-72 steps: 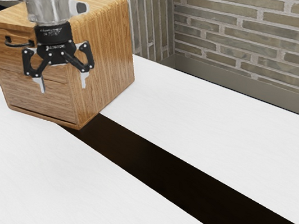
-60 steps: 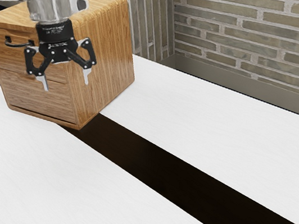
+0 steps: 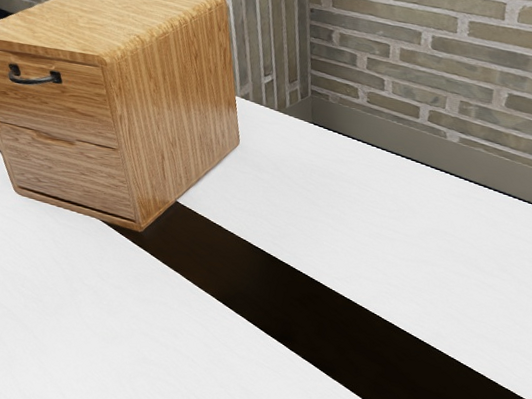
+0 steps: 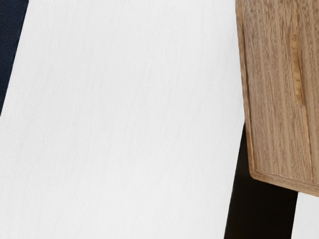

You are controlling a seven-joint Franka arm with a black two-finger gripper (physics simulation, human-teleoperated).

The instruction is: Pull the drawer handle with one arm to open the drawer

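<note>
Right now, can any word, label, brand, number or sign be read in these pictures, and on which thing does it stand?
None: no text can be read.
The wooden cabinet, its black drawer handle, the white table and the brick wall bear no writing, label or number.

The white table point(image 3: 375, 217) has a wide black stripe point(image 3: 328, 321) running across it. A wooden drawer box point(image 3: 161, 92) stands on the table at the exterior view's left. Its bottom corner sits over the stripe's end.
</note>
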